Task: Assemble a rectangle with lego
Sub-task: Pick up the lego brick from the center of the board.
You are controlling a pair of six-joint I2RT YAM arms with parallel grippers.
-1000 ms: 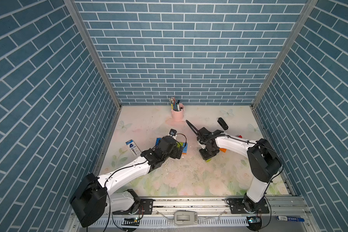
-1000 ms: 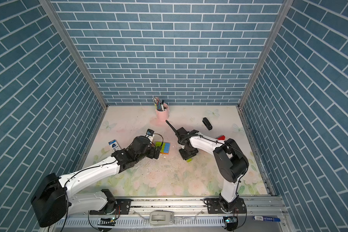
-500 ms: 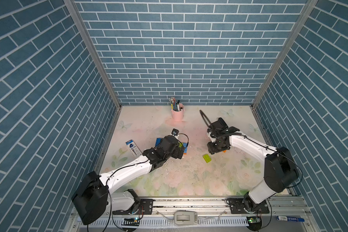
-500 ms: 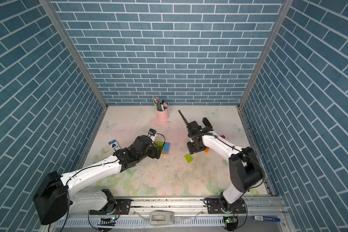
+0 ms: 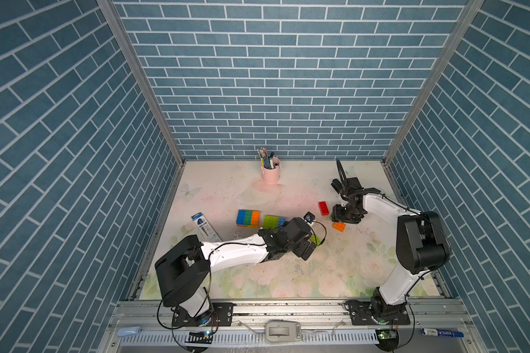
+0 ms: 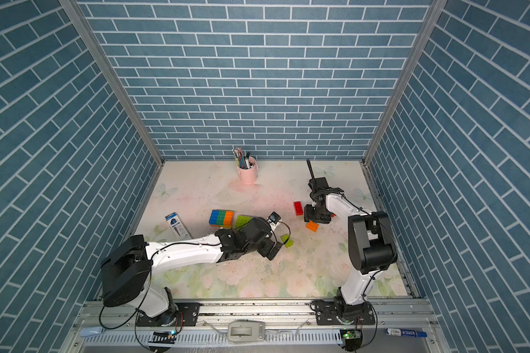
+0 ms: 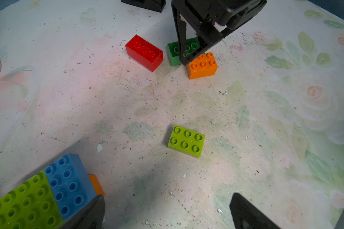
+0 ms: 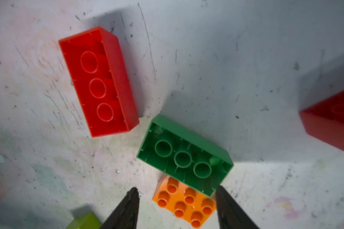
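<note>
Right gripper (image 8: 176,189), jaws spread, partly hides the green brick (image 7: 172,56); left gripper (image 7: 167,196) spread wide, its fingers (image 7: 87,215) cropped.

1. A pink cup (image 5: 270,174) holding pens (image 5: 264,155) stands upright at the back of the floral tabletop (image 5: 334,275), near the brick wall (image 5: 273,91).
2. A blue-and-white box (image 5: 206,227) lies flat near the tabletop's left edge.
3. A blue marker (image 5: 441,332) lies in front of the rail (image 5: 318,308), at its right end.
</note>
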